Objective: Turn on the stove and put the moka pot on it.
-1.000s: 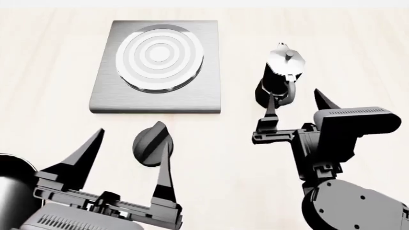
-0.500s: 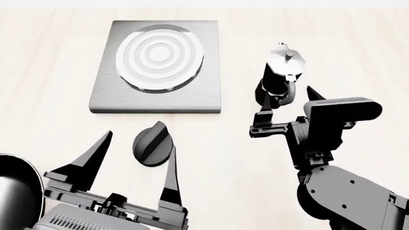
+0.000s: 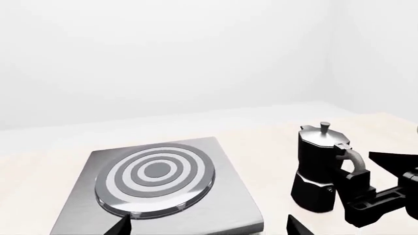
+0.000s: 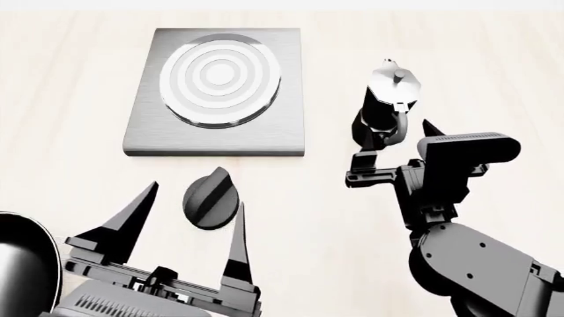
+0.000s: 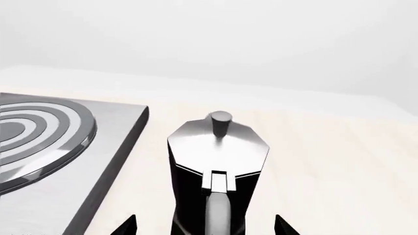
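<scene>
The stove [image 4: 216, 89], a square brushed-grey plate with burner rings, lies at the far left; it also shows in the left wrist view [image 3: 156, 181] and the right wrist view [image 5: 58, 142]. Its round black knob [image 4: 210, 198] lies on the table in front of it. My left gripper [image 4: 195, 196] is open, with one finger on each side of the knob in the head view. The moka pot [image 4: 387, 105] stands upright to the right of the stove. My right gripper [image 4: 395, 139] is open, its fingers on either side of the pot's handle [image 5: 219, 215], not closed on it.
A round black pan [image 4: 18, 257] sits at the near left beside my left arm. The light wooden table [image 4: 493, 66] extends around the stove and pot. My right gripper shows beside the pot in the left wrist view [image 3: 385, 191].
My right gripper has moved forward to the moka pot's handle. My left gripper has shifted slightly right, closer around the knob.
</scene>
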